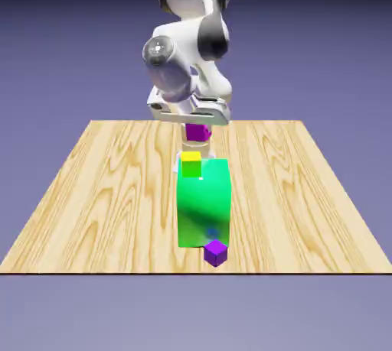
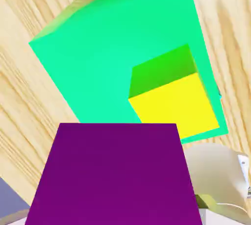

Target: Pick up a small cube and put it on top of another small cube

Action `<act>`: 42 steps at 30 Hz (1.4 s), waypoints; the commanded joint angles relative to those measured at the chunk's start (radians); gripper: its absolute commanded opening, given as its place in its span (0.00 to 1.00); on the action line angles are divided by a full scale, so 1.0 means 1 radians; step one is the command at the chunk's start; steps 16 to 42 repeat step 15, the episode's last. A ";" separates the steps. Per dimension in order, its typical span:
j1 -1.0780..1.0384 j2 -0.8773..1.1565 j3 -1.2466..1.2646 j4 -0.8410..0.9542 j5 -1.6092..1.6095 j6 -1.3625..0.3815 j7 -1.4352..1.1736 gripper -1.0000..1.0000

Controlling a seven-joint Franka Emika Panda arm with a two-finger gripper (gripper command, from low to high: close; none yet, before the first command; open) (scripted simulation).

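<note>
My gripper point(image 1: 197, 136) hangs above the table, shut on the small magenta-pink cube point(image 1: 198, 133). In the hand view that cube point(image 2: 115, 175) fills the bottom and hides the fingertips. The small yellow cube point(image 1: 191, 164) appears to rest on top of the big green block point(image 1: 204, 208), near its far edge. From the hand, the yellow cube point(image 2: 172, 100) shows just beyond the held cube, slightly to the right, with no gap showing between them.
A violet-purple cube point(image 1: 216, 252) stands on the wooden table point(image 1: 99, 204) at the green block's near corner. The green block point(image 2: 108, 52) takes up most of the hand view. A pale rounded shape point(image 2: 215, 167) shows at the lower right there.
</note>
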 commanded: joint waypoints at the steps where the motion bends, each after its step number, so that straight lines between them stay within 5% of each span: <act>1: 0.000 0.000 0.000 0.000 -0.002 0.000 0.000 0.00; 7: 0.008 -0.028 0.009 -0.194 0.006 0.167 -0.008 0.00; 8: 0.008 -0.028 0.009 -0.194 0.006 0.167 -0.008 1.00; 15: 0.000 0.000 0.000 0.000 -0.002 0.000 0.000 1.00; 42: 0.000 0.000 0.000 0.000 -0.002 0.000 0.000 1.00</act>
